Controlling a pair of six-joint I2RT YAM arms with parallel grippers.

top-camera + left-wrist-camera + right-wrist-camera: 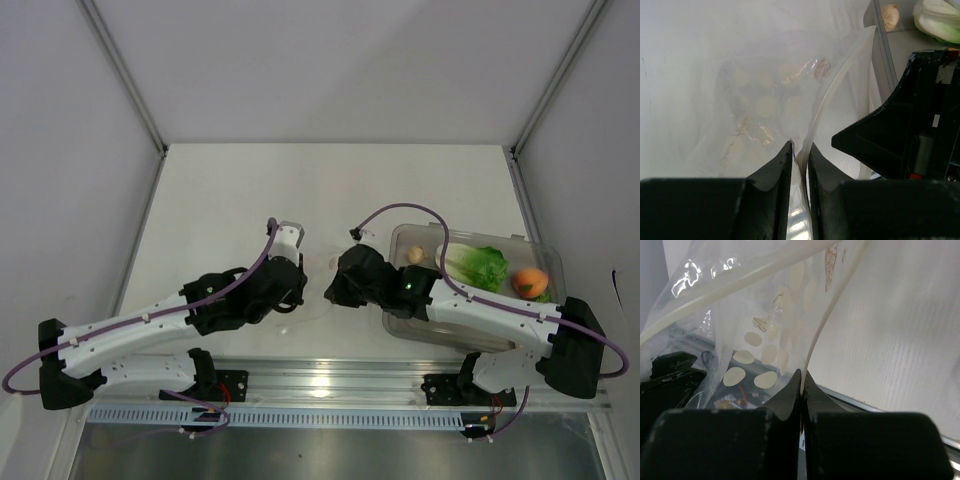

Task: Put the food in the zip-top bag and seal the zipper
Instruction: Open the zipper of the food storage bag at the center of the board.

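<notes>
White table (230, 190), clear crinkly zip-top bag (765, 100), pale round dots

The zip-top bag (770, 95) lies left of the tray (462, 231), which holds the lettuce (485, 266), orange (530, 281) and egg-like piece (414, 256)

A white table (230, 190) sits inside plain pale walls (340, 60). Metal bars (125, 75) run up both rear corners. An aluminium rail (330, 382) spans the near table edge. Lighting is even.
</notes>
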